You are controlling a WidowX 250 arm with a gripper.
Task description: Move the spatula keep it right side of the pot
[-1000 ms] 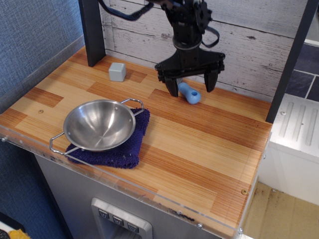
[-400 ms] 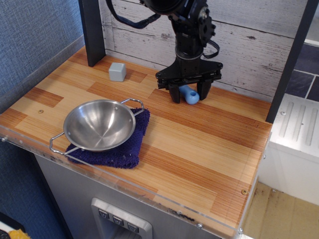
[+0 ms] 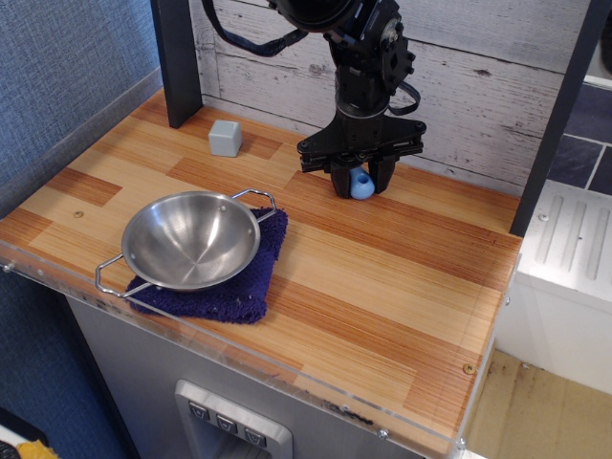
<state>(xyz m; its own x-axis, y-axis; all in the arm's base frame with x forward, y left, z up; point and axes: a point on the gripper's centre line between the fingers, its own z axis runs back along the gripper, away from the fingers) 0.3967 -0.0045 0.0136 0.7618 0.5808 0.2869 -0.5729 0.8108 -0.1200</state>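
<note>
The shiny steel pot [image 3: 191,239] with two wire loop handles sits on a dark blue cloth at the front left of the wooden counter. The spatula's light-blue handle [image 3: 360,184] shows at the back of the counter, between the black fingers of my gripper [image 3: 360,180]. The fingers stand close on both sides of the handle and are shut on it, down at the counter surface. The spatula's grey head is hidden behind the gripper. The spatula lies to the right of and behind the pot.
A pale grey-green cube [image 3: 225,138] stands at the back left. A dark post [image 3: 176,62] rises behind it, and another dark post [image 3: 557,115] stands at the right. A white plank wall backs the counter. The dark blue cloth [image 3: 229,292] lies under the pot.
My gripper has come down over the spatula and its fingers have narrowed from wide open to shut on the blue handle. The pot and cube have not moved.
</note>
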